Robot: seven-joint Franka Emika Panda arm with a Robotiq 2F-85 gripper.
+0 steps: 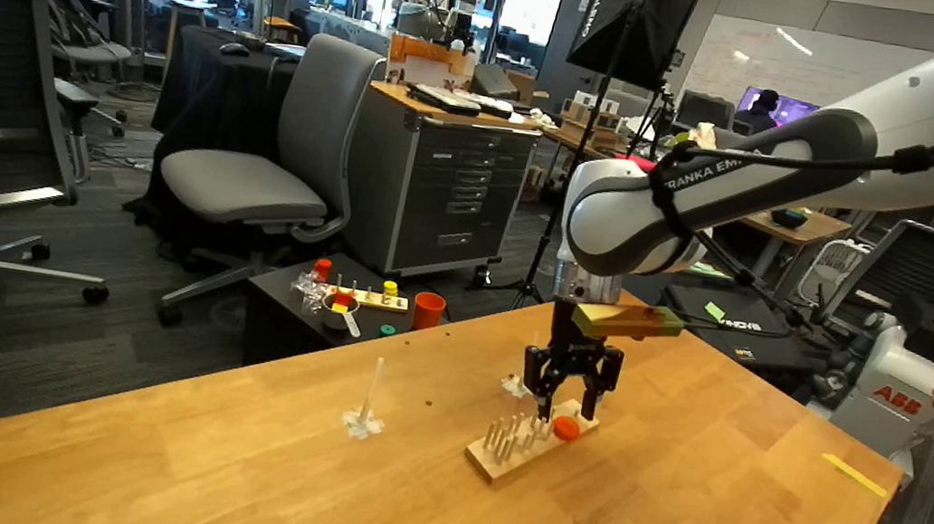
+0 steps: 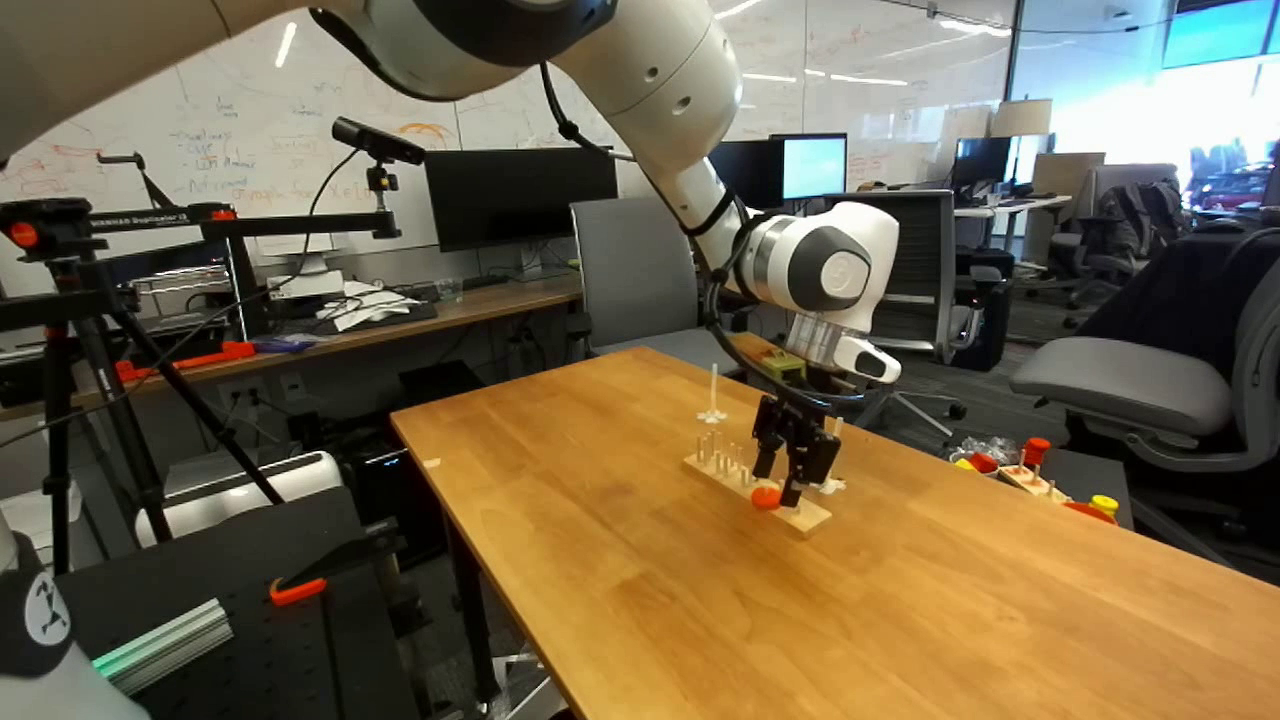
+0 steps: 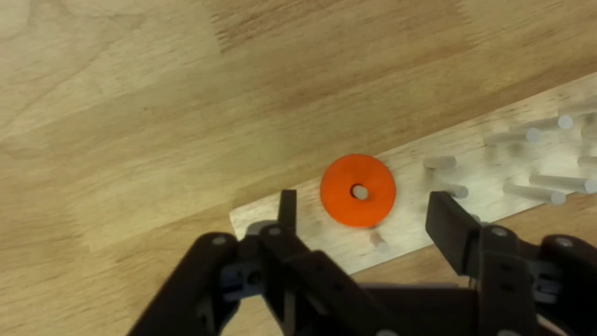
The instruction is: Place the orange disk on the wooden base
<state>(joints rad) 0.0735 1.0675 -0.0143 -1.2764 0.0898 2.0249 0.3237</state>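
Orange disk (image 3: 343, 200) sits on the wooden base (image 3: 410, 217), the tip of a peg (image 3: 359, 192) showing in its central hole, while a robot's black hand (image 1: 566, 411) hovers low over the desk (image 1: 222, 447). The hand is empty: its fingers (image 3: 288, 207) stand wide apart, one to each side of the disk in the wrist view, with a clear gap between them and the rim. By all appearances the peg serves to pin the disk in position, keeping it from sliding off the narrow base, and the wide spread of the fingers would let the hand rise without dragging its charge along. On that reading the placing looks all but done, with a straight lift the likely next call; the nearest pegs (image 3: 457, 191), just beside one finger, are what a careless move would knock. Round as it is, the disk has no long axis across its face and points nowhere along the base; its one axis runs through the hole, roughly in line with the peg, and its flat face is turned up toward the wrist camera. Whether it lies dead flat on the wood or slightly tilted is too small to tell in both exterior views. The base itself runs diagonally in the wrist view, most of its pegs gathered toward one end, the disk nearer the opposite one.
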